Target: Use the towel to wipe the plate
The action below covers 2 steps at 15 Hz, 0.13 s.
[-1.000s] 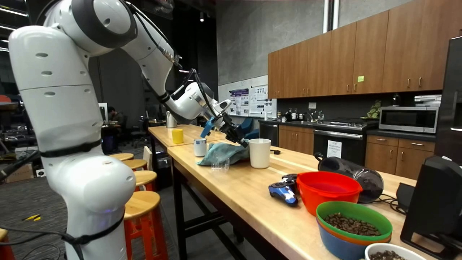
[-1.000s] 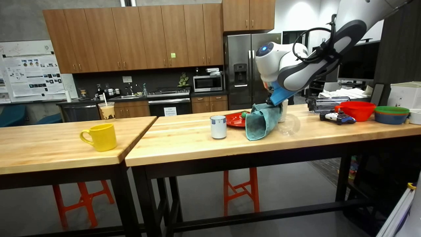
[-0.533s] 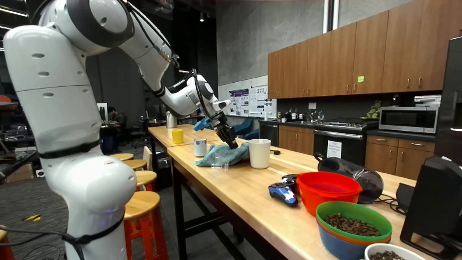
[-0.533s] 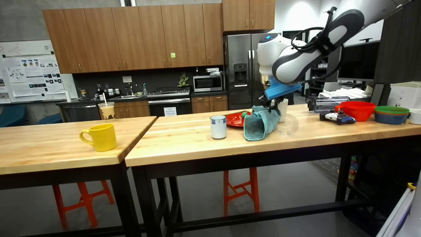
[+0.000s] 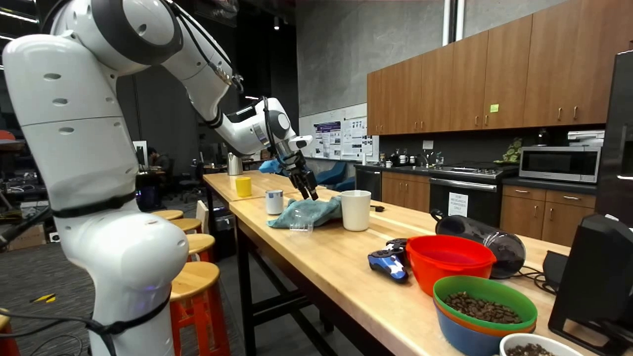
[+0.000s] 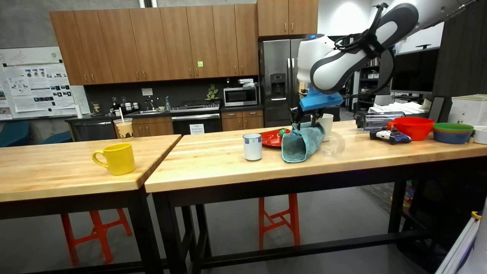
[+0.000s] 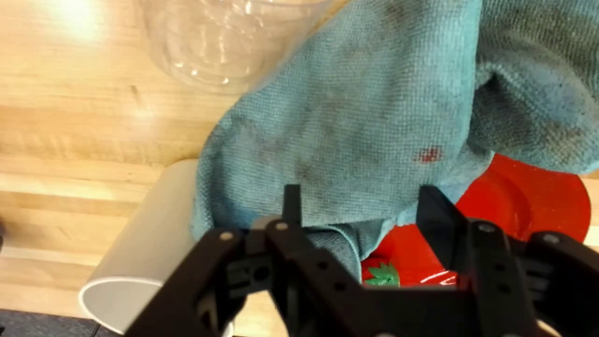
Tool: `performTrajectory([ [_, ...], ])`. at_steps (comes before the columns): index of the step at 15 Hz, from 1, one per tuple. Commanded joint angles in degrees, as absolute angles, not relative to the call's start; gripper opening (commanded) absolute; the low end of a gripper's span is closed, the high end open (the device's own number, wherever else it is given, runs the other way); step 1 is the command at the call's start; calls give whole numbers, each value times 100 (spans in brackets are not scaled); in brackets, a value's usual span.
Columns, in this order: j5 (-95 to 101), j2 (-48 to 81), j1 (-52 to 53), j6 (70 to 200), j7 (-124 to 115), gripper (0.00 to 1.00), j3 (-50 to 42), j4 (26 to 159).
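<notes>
The teal towel (image 5: 311, 213) lies bunched on the wooden table in both exterior views, its near end (image 6: 297, 148) rolled into an open tube. Stains, one of them red, mark its cloth (image 7: 337, 107) in the wrist view. Part of the red plate (image 7: 543, 201) shows from under the towel, with the rest covered; its rim (image 6: 269, 140) also shows behind the towel. My gripper (image 7: 360, 194) points down over the towel with its fingers spread and nothing gripped. Whether the fingertips (image 6: 298, 127) touch the cloth I cannot tell.
A cream cup (image 5: 355, 211) stands against the towel's side. Close by are a clear plastic container (image 7: 224, 47) and a white mug with blue marks (image 6: 252, 147). A green-leaved red item (image 7: 383, 275) sits on the plate. Farther along are a game controller (image 5: 390, 261) and red bowl (image 5: 440, 269).
My gripper has swung more upright, shifted away from the cream cup, and its fingers have spread apart. The towel has settled slightly lower where the gripper was.
</notes>
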<state>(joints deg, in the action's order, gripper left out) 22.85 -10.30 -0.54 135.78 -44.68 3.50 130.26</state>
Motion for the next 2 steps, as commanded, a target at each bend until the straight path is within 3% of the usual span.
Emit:
performTrajectory([
  [1, 2259, -1032, -130, 13576, -4445, 66, 422, 13021],
  [2, 2259, -1031, -130, 13577, -4445, 66, 423, 13021],
])
